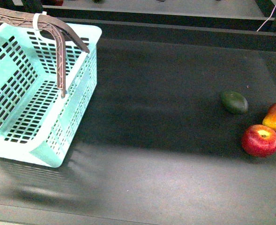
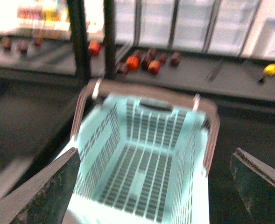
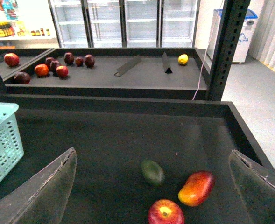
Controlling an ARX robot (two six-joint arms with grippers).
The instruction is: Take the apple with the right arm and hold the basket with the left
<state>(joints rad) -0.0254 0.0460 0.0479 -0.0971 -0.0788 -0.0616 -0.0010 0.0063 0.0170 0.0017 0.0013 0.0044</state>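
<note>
Above the basket [image 2: 100, 140] my left end effector [image 2: 157, 151] gaped empty, poised for a hold; my right end effector [image 3: 152, 154], equally wide and empty, faced the apple [image 3: 165, 213].

The left gripper [image 2: 156, 154] and the right gripper [image 3: 152, 151] each show as two broad, wedge-shaped fingers [image 3: 44, 191], dark charcoal and mottled on the inner faces, with paler grey, scuffed edges, the left pair blurred.
</note>
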